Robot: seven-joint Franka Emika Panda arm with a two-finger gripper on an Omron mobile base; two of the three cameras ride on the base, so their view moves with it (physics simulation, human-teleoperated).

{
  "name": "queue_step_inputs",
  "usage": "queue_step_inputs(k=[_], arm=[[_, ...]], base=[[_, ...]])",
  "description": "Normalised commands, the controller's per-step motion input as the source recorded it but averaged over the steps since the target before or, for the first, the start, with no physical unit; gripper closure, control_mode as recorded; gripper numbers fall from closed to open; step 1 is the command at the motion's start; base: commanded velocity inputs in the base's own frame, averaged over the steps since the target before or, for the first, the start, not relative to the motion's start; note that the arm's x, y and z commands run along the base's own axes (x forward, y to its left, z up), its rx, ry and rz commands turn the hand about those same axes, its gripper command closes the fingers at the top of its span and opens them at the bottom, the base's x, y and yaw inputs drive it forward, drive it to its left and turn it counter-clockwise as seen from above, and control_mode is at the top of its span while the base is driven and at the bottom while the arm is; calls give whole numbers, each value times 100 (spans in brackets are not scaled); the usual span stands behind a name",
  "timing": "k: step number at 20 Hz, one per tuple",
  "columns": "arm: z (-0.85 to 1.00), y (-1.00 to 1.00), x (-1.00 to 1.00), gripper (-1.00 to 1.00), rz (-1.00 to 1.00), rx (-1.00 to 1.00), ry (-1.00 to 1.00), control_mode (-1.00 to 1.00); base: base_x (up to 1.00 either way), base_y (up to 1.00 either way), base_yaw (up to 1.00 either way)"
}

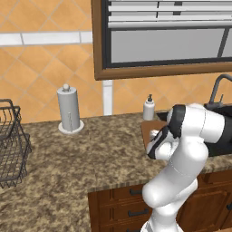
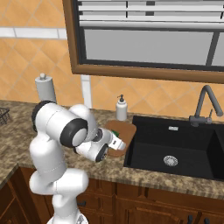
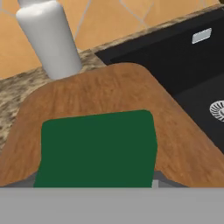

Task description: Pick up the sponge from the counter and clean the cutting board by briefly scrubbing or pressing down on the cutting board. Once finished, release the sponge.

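Note:
The sponge (image 3: 98, 148) shows its green top, large and low in the hand view, lying over the reddish-brown cutting board (image 3: 109, 87). My gripper (image 2: 118, 141) is shut on the sponge (image 2: 114, 132), whose green edge peeks out beside the hand above the cutting board (image 2: 126, 129). The sponge covers my fingertips in the hand view. From the left base camera my forearm hides most of the cutting board (image 1: 147, 129) on the granite counter (image 1: 81, 154). I cannot tell whether the sponge touches the board.
A white soap bottle (image 2: 121, 109) stands just behind the board. The black sink (image 2: 175, 148) with its faucet (image 2: 203, 105) lies right beside it. A paper towel holder (image 1: 69, 110) and a wire basket (image 1: 11, 145) sit far left.

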Motion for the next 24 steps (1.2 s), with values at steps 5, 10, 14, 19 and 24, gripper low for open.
queue_step_inputs(k=[5,10,14,19,24], arm=[[-43,-31,-3,100,-9,0,-28,-100],[-1,-14,32,100,-1,2,0,-100],[-25,0,25,100,0,0,-11,-100],[-47,0,31,100,0,0,-19,-100],[-43,0,42,100,-4,0,-13,-100]], base=[[0,0,0],[0,0,0],[0,0,0],[0,0,0],[0,0,0]])
